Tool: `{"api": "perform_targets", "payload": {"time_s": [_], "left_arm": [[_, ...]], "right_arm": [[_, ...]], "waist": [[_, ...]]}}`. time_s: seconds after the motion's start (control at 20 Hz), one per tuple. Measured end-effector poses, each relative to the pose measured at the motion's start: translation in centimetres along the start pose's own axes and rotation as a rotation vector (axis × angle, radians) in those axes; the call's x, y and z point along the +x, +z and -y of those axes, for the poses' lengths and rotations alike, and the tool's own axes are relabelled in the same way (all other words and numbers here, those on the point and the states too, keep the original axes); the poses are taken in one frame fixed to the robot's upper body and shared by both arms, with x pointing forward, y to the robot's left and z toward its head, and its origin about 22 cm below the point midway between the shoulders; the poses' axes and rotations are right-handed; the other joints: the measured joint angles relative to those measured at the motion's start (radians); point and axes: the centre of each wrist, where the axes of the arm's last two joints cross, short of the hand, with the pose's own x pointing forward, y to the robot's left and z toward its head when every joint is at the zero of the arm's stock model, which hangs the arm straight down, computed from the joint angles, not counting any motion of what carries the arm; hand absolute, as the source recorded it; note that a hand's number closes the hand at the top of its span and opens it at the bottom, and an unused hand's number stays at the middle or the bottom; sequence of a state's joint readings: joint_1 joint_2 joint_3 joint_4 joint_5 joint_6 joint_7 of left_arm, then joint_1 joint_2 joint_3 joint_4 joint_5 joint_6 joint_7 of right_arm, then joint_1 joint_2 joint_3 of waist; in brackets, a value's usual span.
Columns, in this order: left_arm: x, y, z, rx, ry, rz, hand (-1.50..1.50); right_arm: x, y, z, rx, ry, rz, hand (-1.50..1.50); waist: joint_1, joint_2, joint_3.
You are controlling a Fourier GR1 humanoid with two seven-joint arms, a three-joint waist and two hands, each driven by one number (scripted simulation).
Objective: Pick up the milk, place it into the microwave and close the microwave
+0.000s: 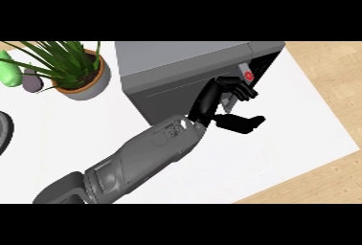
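Microwave [180, 72]: grey box, door shut, red button on black panel at right. Left hand [228, 98] at door's front edge, fingers curled on nothing, thumb spread. Milk not visible. Potted plant [74, 69] to microwave's left, on white counter [297, 129].

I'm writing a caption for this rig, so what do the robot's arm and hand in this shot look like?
One arm shows: a thick grey forearm with smooth rounded casing and a ribbed, segmented section toward the lower edge. It narrows to a slim black wrist ending in a glossy black hand with fingers and a thumb. No cables show.
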State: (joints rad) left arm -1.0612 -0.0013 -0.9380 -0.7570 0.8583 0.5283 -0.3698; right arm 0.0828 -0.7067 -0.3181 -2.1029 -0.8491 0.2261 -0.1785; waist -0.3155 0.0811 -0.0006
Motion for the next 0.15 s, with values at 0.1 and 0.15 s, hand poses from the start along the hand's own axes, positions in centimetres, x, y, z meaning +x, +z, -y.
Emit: {"api": "perform_targets", "payload": {"time_s": [0.1,0.15], "left_arm": [[-0.09,0.06,0.04,-0.016,0.006,0.0,-1.5],[-0.15,0.1,0.07,-0.025,0.009,0.001,-1.5]], "right_arm": [[0.25,0.08,-0.04,-0.004,0.001,0.0,-1.5],[0.38,0.1,-0.06,-0.004,0.002,0.0,-1.5]], "waist": [[0.008,-0.002,0.0],[0.013,-0.002,0.0]]}}
